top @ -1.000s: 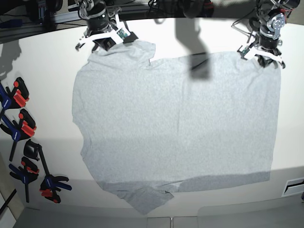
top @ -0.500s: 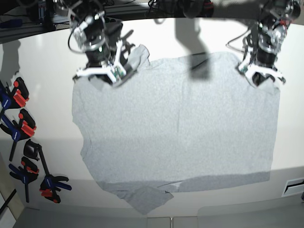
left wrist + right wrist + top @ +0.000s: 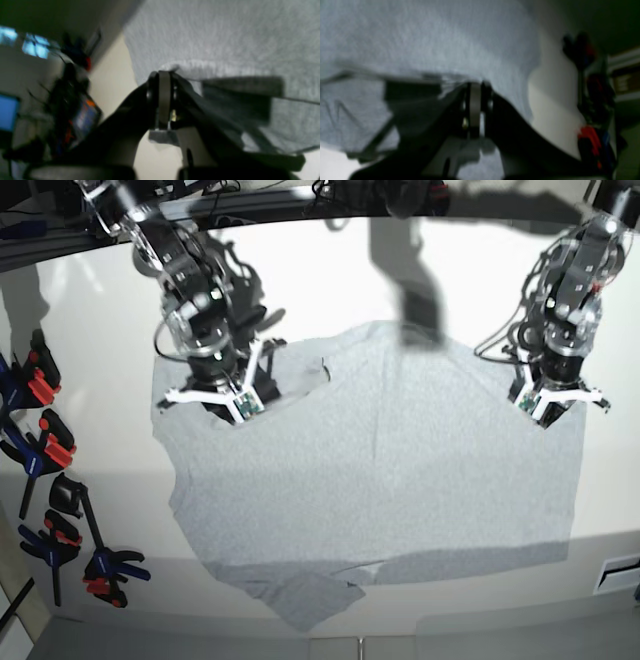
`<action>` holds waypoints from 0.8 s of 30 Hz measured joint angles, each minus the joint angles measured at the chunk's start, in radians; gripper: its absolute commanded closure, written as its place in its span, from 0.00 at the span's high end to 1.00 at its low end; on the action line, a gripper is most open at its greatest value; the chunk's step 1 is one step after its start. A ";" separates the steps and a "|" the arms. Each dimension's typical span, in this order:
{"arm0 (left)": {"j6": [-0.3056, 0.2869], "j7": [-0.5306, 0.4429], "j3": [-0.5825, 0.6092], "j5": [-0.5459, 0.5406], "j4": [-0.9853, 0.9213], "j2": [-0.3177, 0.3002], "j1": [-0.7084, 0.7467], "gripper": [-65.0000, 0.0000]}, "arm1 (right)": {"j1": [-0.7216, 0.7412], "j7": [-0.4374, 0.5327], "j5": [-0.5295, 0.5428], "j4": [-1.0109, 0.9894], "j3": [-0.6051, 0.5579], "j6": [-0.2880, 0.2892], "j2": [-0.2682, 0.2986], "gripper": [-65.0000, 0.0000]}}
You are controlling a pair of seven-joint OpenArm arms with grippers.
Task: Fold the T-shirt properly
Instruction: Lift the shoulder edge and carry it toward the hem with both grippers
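The light grey T-shirt (image 3: 380, 480) lies spread on the white table (image 3: 470, 270), plain side up. Its far edge is lifted off the table at both corners. My right gripper (image 3: 218, 402), on the left of the base view, is shut on the far left corner, and a sleeve bunches beside it. My left gripper (image 3: 548, 408), on the right of the base view, is shut on the far right corner. In the left wrist view the left gripper (image 3: 162, 75) pinches grey fabric (image 3: 225, 37). In the right wrist view the right gripper (image 3: 475, 86) pinches the fabric (image 3: 420, 37) too.
Several black, red and blue clamps (image 3: 45, 450) lie along the table's left edge; they also show in the right wrist view (image 3: 590, 100). A folded-under sleeve sticks out at the shirt's near edge (image 3: 310, 600). A slot (image 3: 620, 572) sits at the table's front right.
Both grippers have moved from the table's far edge toward the front, carrying the shirt's far edge with them. The shirt's far part now lifts and folds over the rest.
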 measured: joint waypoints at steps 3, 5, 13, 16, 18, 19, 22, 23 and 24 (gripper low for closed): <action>0.000 -0.047 0.000 0.000 -0.133 0.044 -0.048 0.00 | 0.056 0.018 0.000 -0.098 0.001 0.000 -0.045 0.00; -0.002 -0.064 0.000 0.000 -0.209 0.065 -0.080 0.00 | 0.096 0.027 -0.002 -0.159 0.001 -0.002 -0.072 0.00; -0.003 -0.064 0.000 -0.003 -0.282 0.067 -0.162 0.00 | 0.241 0.035 -0.004 -0.315 0.000 0.003 -0.109 0.00; -0.002 -0.075 0.000 -0.003 -0.280 0.067 -0.195 0.00 | 0.287 0.036 -0.004 -0.335 0.000 0.003 -0.112 0.00; -0.002 -0.081 0.000 -0.004 -0.280 0.067 -0.209 0.00 | 0.315 0.038 -0.004 -0.350 0.000 0.003 -0.113 0.00; -0.002 -0.081 0.000 -0.010 -0.280 0.067 -0.212 0.00 | 0.326 0.040 -0.004 -0.359 0.000 0.003 -0.115 0.00; -0.002 -0.081 0.000 -0.045 -0.280 0.065 -0.214 0.00 | 0.342 0.042 -0.004 -0.384 0.000 0.003 -0.118 0.00; -0.002 -0.079 0.000 -0.054 -0.280 0.066 -0.213 0.00 | 0.345 0.041 -0.003 -0.397 0.000 0.003 -0.117 0.00; -0.002 -0.082 0.000 -0.054 -0.280 0.065 -0.212 0.00 | 0.347 0.041 -0.003 -0.410 0.000 0.003 -0.117 0.00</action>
